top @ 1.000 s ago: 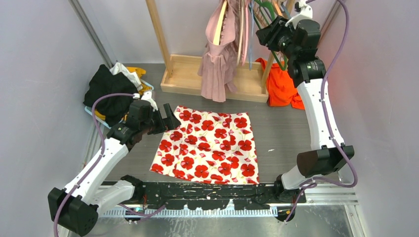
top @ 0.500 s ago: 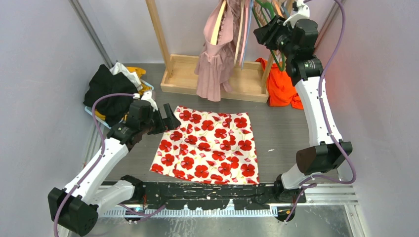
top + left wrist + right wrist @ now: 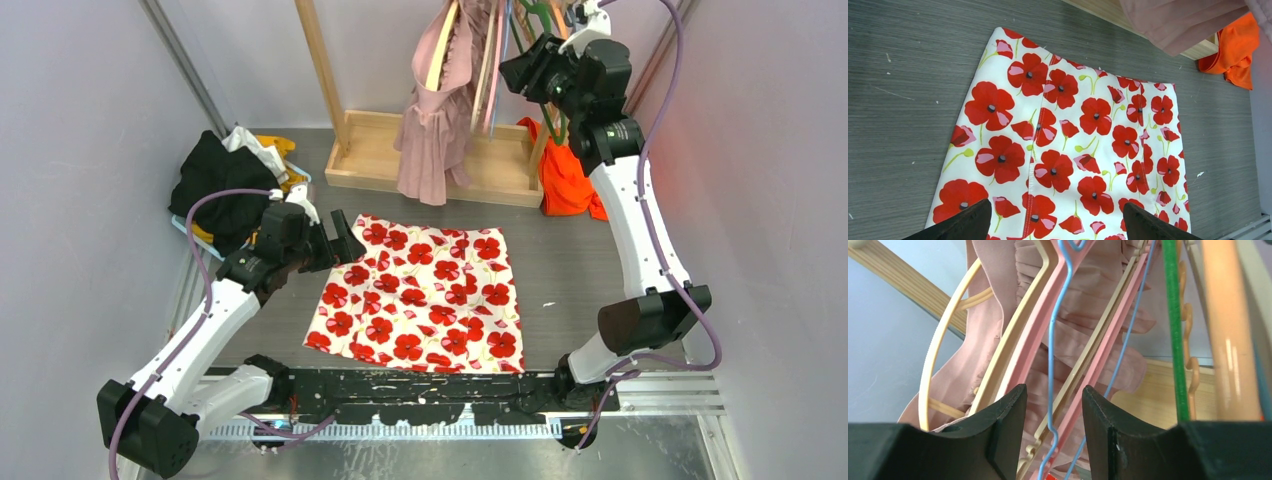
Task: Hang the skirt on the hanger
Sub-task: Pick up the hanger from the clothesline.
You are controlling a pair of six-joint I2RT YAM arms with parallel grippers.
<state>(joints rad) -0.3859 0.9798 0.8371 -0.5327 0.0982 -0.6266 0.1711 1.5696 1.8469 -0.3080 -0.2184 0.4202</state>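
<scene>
Currently the white skirt printed with red poppies [image 3: 425,295] lies flat on the grey wood-grain table [image 3: 570,270], spread out between the two arm bases and the wooden rack, on no hanger.

Left gripper [image 3: 343,245]: released, jaws spread wide, holding nothing. It hangs over the skirt's far left corner. In the left wrist view both dark fingertips [image 3: 963,225] frame the poppy print from above; contact with the cloth cannot be confirmed.

Right gripper [image 3: 520,72]: raised high at the light wooden garment rack [image 3: 318,70] at the back of the table, pointed into the cluster of hangers. Jaws stand partly apart, not clamped. In the right wrist view a thin blue wire hanger [image 3: 1051,340] and a pink plastic hanger [image 3: 1030,340] show in the gap (whether they sit between the pads or just beyond them cannot be told); neither pad visibly presses on them.

Also on the rack: a dusty-pink ruffled garment [image 3: 430,150] on a cream hanger, and a green hanger [image 3: 1173,315] to the right.

An orange cloth [image 3: 570,180] lies crumpled at the rack's right foot. A pile of black, white and yellow clothing [image 3: 215,185] sits at the table's left edge, behind the left arm.
</scene>
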